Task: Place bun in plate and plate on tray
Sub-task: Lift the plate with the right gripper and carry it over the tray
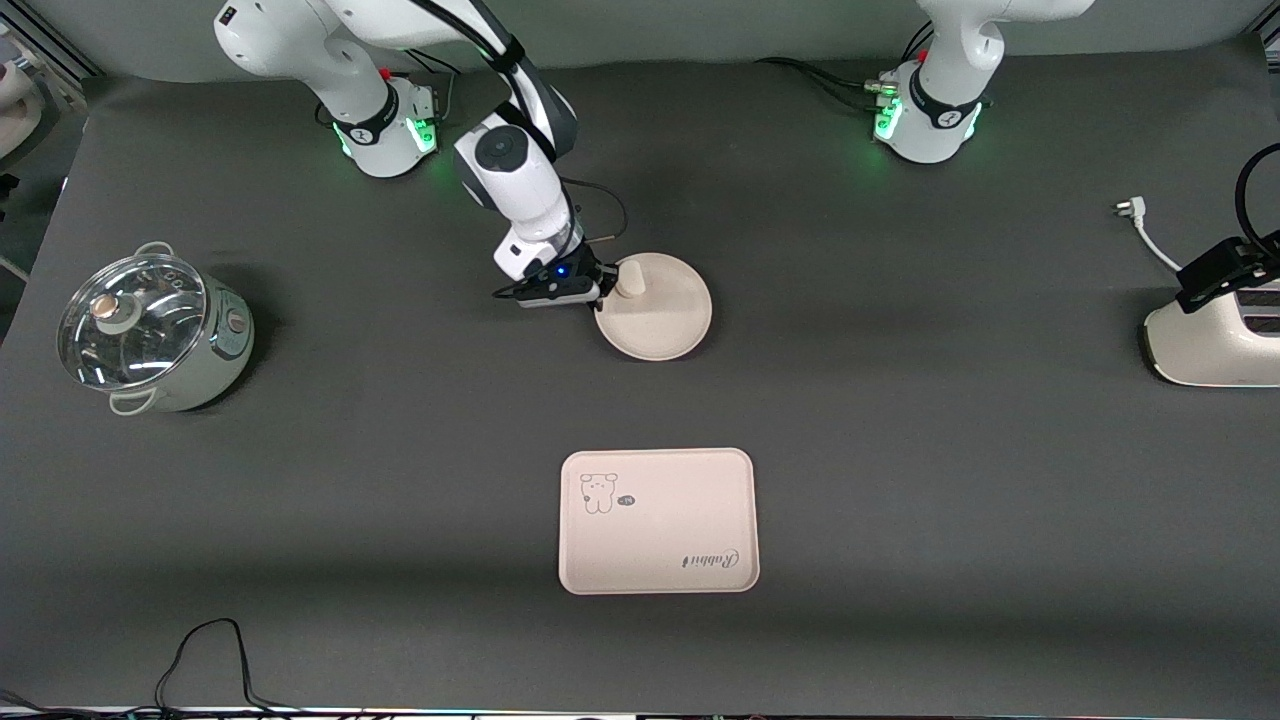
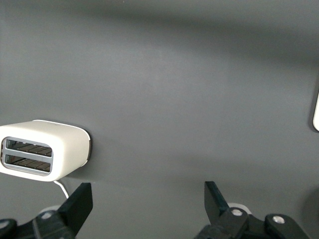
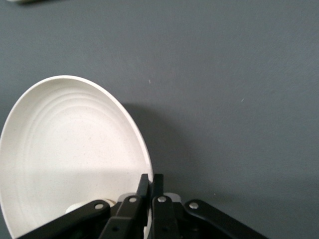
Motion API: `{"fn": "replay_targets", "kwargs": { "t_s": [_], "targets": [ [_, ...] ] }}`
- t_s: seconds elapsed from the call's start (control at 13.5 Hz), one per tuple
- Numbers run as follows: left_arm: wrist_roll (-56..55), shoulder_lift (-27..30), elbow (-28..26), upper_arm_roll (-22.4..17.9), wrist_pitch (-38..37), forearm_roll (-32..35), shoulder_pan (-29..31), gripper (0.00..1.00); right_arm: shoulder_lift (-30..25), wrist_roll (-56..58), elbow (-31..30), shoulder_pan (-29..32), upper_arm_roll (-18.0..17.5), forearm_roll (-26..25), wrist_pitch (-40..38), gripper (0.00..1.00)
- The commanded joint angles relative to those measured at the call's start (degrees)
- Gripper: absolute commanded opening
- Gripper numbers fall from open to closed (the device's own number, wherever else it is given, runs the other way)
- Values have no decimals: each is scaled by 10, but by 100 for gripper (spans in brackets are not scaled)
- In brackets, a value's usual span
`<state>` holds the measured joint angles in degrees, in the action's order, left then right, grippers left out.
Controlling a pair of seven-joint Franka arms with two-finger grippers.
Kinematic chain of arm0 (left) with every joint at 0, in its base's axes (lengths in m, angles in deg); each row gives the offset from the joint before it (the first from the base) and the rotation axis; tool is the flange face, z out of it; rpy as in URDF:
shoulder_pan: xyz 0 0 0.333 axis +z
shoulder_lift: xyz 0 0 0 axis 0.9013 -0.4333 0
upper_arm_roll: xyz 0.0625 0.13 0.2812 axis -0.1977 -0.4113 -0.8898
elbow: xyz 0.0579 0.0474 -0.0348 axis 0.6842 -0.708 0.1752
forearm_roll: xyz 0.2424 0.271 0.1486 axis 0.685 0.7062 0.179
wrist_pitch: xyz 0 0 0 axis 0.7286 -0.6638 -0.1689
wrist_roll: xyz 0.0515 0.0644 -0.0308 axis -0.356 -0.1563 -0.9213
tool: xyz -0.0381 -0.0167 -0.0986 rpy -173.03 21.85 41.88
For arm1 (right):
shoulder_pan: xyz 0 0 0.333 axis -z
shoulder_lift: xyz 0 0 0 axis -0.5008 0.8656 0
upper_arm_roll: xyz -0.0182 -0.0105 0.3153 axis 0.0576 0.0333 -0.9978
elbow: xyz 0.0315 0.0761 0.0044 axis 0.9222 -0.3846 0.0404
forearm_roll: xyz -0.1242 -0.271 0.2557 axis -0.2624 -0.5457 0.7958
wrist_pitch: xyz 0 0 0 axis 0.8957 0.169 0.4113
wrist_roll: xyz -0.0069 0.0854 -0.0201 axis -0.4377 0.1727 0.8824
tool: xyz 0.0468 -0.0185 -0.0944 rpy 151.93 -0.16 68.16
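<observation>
The round cream plate (image 1: pixel 665 310) is held up above the dark table, farther from the front camera than the tray (image 1: pixel 657 520). The off-white bun (image 1: pixel 629 279) stands on the plate near the rim at the right arm's end. My right gripper (image 1: pixel 600 292) is shut on that rim, right beside the bun. In the right wrist view the fingers (image 3: pixel 152 180) pinch the plate's edge (image 3: pixel 70 144), and the bun (image 3: pixel 76 206) is mostly hidden by the gripper. My left gripper (image 2: pixel 148 199) is open and empty above bare table, and the left arm waits.
A metal pot with a glass lid (image 1: pixel 150 330) stands at the right arm's end. A white toaster (image 1: pixel 1215 335) stands at the left arm's end and shows in the left wrist view (image 2: pixel 42 149). A white plug and cord (image 1: pixel 1140 225) lie near it. A black cable (image 1: pixel 210 660) loops at the near edge.
</observation>
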<state>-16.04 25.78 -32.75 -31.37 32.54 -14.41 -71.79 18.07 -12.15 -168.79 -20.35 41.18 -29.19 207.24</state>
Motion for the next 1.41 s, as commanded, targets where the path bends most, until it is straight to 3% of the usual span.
{"fn": "replay_targets", "kwargs": {
  "t_s": [0.0, 0.22, 0.3, 0.52, 1.11, 1.34],
  "targets": [
    [-2, -4, 7, -3, 7, 0, -4, 100, -80, 24, 0, 21, -7, 41, -67, 0],
    [-2, -7, 6, -3, 7, 1, -6, 100, -92, 144, 15, 21, -9, 190, -80, 0],
    [-3, -7, 7, -2, 7, 1, -8, 100, -84, 161, 24, 30, -9, 198, -80, 0],
    [-3, -7, 8, -2, 7, 1, -8, 100, -24, 163, 91, 54, -8, 198, -81, 0],
    [-3, -7, 7, -2, 8, 0, -10, 100, 221, 168, 467, 140, 4, 193, -201, 0],
    [-2, -8, 6, -2, 8, 0, -9, 100, 291, 171, 564, 169, 4, 159, -240, 0]
  ]
}}
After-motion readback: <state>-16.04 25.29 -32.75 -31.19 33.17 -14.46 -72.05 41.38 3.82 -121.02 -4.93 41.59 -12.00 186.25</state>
